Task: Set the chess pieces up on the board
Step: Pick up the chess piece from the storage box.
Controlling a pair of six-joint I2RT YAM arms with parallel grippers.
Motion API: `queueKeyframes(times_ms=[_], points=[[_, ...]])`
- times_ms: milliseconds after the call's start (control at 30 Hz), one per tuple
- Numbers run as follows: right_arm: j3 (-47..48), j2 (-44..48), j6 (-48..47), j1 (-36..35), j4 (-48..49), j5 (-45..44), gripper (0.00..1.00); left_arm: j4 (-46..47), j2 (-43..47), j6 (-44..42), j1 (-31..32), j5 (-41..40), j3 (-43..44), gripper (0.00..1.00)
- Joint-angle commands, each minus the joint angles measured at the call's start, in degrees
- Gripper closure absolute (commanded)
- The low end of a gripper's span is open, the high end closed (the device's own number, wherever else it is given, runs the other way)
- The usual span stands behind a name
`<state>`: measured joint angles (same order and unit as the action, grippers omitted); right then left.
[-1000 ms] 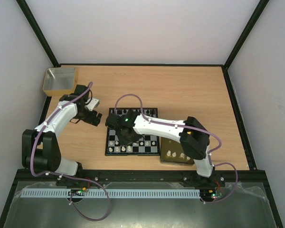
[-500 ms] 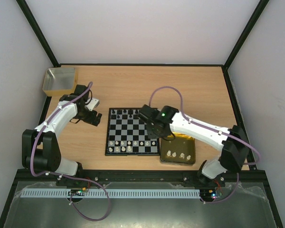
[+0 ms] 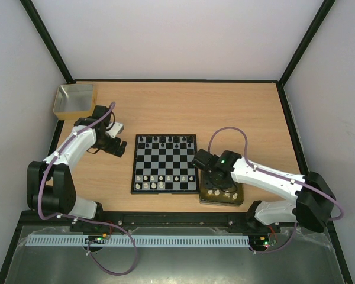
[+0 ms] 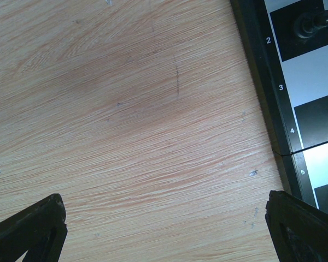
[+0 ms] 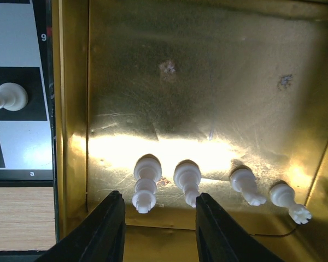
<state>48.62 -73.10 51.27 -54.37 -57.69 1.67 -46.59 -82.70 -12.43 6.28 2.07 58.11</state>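
The board (image 3: 165,164) lies mid-table, with black chess pieces (image 3: 165,140) along its far row and white ones (image 3: 165,177) on its near rows. My right gripper (image 3: 216,184) hovers over the gold tray (image 3: 236,198). In the right wrist view it (image 5: 159,218) is open and empty above several white pieces standing in the tray (image 5: 208,82). The two leftmost pieces (image 5: 145,183) (image 5: 188,180) lie between the fingers (image 5: 106,229). My left gripper (image 3: 119,148) is open and empty over bare wood left of the board (image 4: 273,109).
A yellowish square box (image 3: 76,99) sits at the far left corner. In the left wrist view a black piece (image 4: 311,22) stands on the board's edge square. A white pawn (image 5: 8,98) stands on the board beside the tray. Black frame rails border the table.
My right arm has swung from over the board's middle to the right and nearer, and is now low over the gold tray. The left arm has not moved.
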Motion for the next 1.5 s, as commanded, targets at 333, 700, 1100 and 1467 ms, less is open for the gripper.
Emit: queueKeyframes(times_ms=[333,700,1100,1467], points=[[-5.76,1.81,2.75,0.24,7.24,3.45,0.71,-1.04,0.21,0.12,-0.81,-0.4,-0.19,0.01],[-5.77,-1.52,1.51,0.23,8.94,4.46,0.82,-1.05,0.6,-0.03,-1.67,0.0,-0.19,0.01],[-6.78,-1.85,1.42,0.23,8.87,4.82,0.82,-1.14,0.52,-0.32,-1.71,0.57,-0.2,0.01],[-5.59,-2.18,0.99,0.28,7.68,4.33,0.93,-1.21,0.52,-0.32,-1.71,0.66,-0.19,0.01]])
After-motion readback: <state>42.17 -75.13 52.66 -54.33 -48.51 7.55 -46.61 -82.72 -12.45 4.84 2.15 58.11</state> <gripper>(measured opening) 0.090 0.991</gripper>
